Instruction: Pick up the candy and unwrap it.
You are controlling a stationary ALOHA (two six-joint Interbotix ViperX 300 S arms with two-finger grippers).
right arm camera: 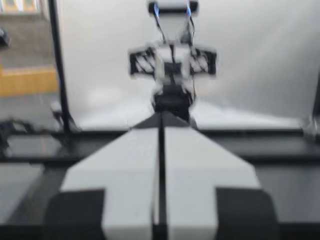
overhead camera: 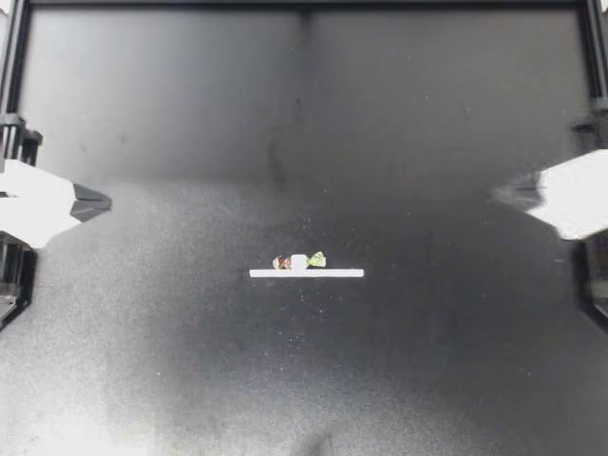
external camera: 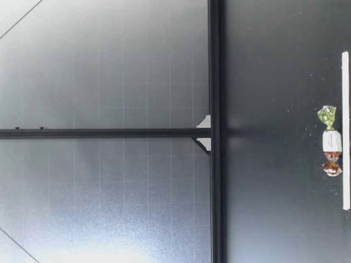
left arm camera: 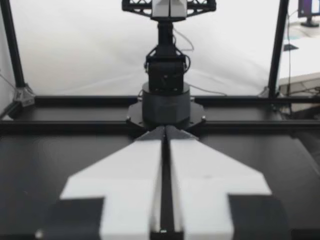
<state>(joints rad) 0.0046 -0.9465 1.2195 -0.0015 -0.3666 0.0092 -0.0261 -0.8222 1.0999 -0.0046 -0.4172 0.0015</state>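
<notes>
Candy [overhead camera: 299, 261] lies flat on the black table [overhead camera: 427, 370], just beside the white strip [overhead camera: 332, 274], along the strip's long edge on the side farther from the low camera. It sits near the strip's middle and parallel to it, and we cannot tell whether wrapper and strip touch. The wrapper is white at the centre, with a brown twisted end and a green twisted end; the strip runs past both. Our left gripper [overhead camera: 100, 201] hangs well apart from the strip, off the end nearest the brown twist. Our right gripper [overhead camera: 503, 193] hangs well apart off the other end, on the green twist's side. Both tips point inward toward the strip and sit somewhat to the candy's side of it. Low view: candy [external camera: 330, 141] lies just past the strip [external camera: 345, 82], with the dark frame rail [external camera: 216, 66] and a white bracket [external camera: 204, 123] far beyond it. Left wrist view: left gripper [left arm camera: 164, 132] has its fingers [left arm camera: 130, 180] pressed together along a thin dark seam, clenched on nothing, with the right arm's base [left arm camera: 166, 102] ahead of the tips. Right wrist view: right gripper [right arm camera: 161, 117] likewise has its fingers [right arm camera: 200, 170] closed flat against each other, nothing between them, with the left arm [right arm camera: 172, 62] blurred ahead.
</notes>
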